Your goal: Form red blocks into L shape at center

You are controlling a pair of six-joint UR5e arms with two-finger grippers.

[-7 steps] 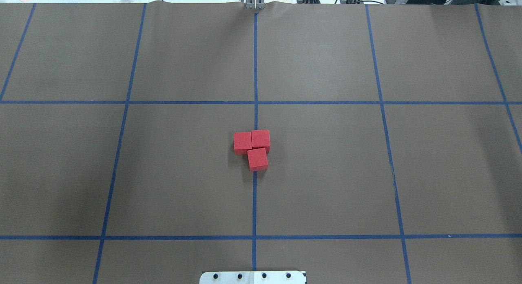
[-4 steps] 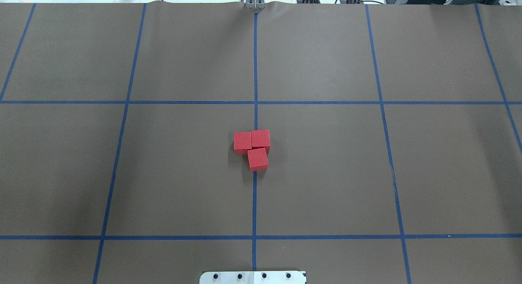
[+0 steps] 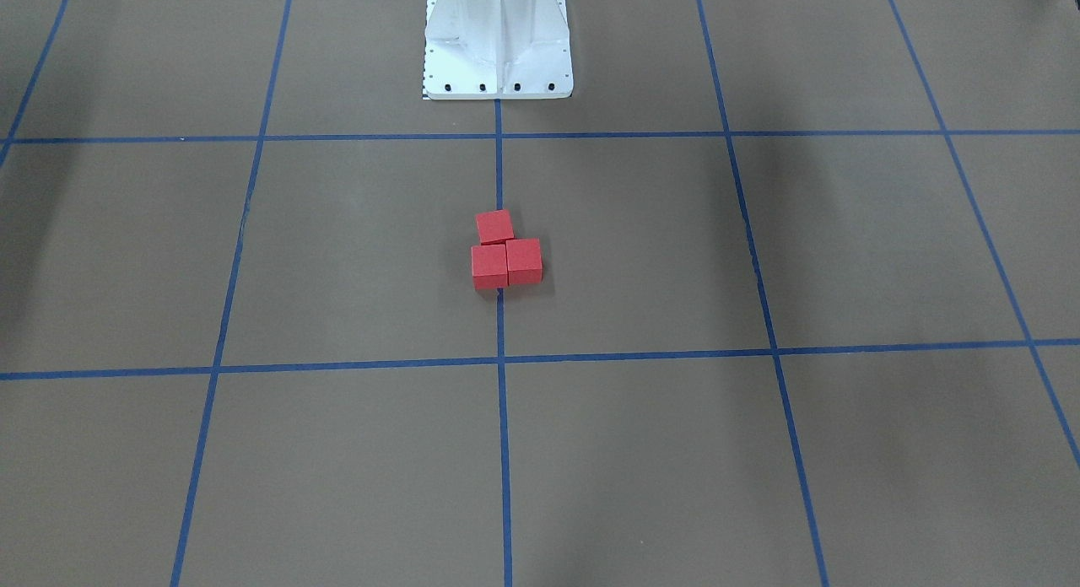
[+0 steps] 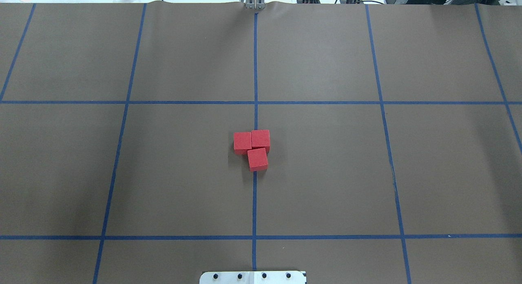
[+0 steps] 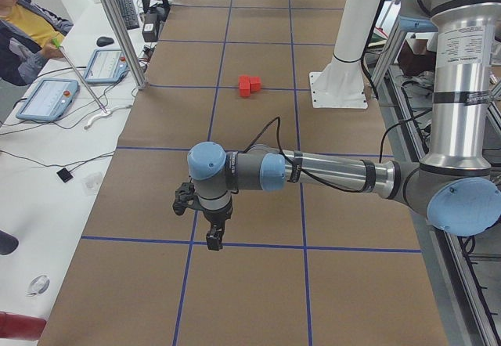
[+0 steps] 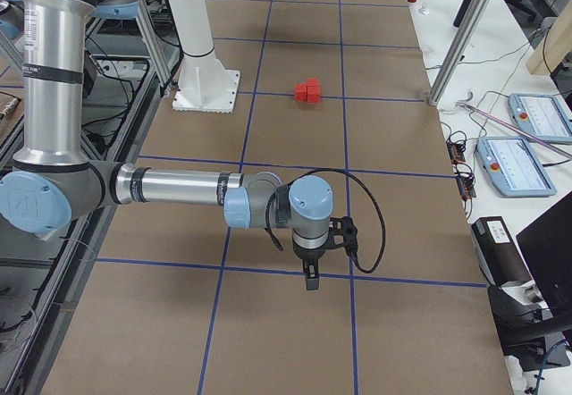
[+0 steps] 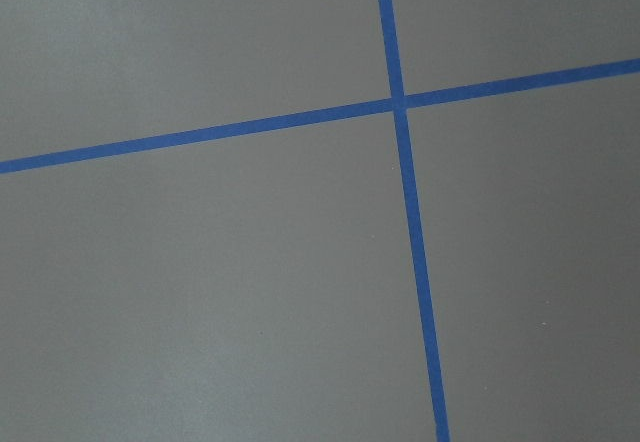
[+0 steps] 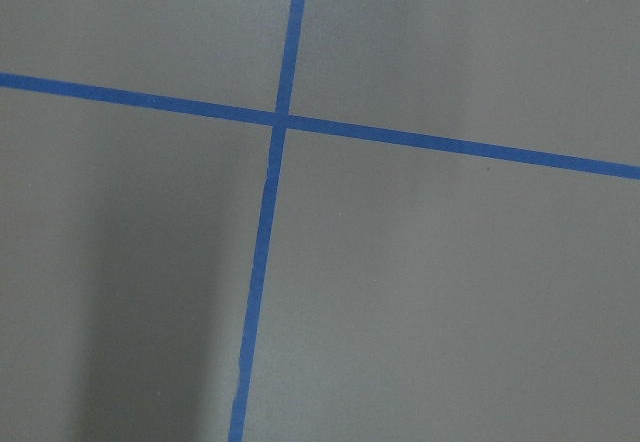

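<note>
The left gripper (image 5: 213,235) hangs high over the brown table (image 5: 258,299), pointing down. The right gripper (image 6: 310,276) does the same at the other end. Each one shows only in a side view, so I cannot tell if their fingers are apart or pinched together. The cameras on the two wrists see only bare table and crossing blue tape right under them, with no block near. Far away from both grippers, about halfway between them, are the three red blocks (image 4: 257,158). They sit at the center (image 4: 285,153) of the table, right on top of a blue line (image 4: 255,112). Nothing has moved in the last second. The blocks are in just the same spots as before, and no arm has come over the middle. I think this means the job is done and the arms have backed off. The blocks are small plain red cubes, all the same. Two sit side by side and touch. The third one touches the end of that row on the side closer to the robot's white base (image 4: 253,277), so they make an L. That third block is turned a tiny bit and pushed a little sideways, so the L is a bit crooked.
</note>
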